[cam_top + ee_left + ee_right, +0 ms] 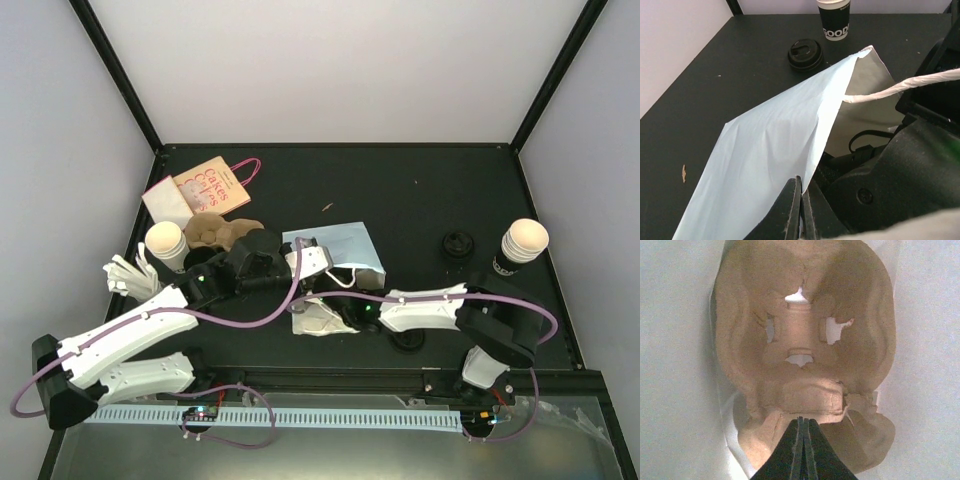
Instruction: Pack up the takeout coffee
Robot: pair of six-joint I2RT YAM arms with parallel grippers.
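Left gripper (pixel 801 186) pinches bag (pixel 770 150) rim; right gripper (pixel 801 424), carrier (pixel 740 340).

A: What surfaces do we see?
B: We see a paper bag (pixel 765 160), pale blue, matt and smooth with soft creases. Its handle (pixel 910 84) is twisted white paper.
A: And the rest?
B: A cup carrier (pixel 805 385) of rough, fibrous moulded pulp. We also see a slightly shiny black plastic lid (pixel 805 52) and the matt black table (pixel 730 75).
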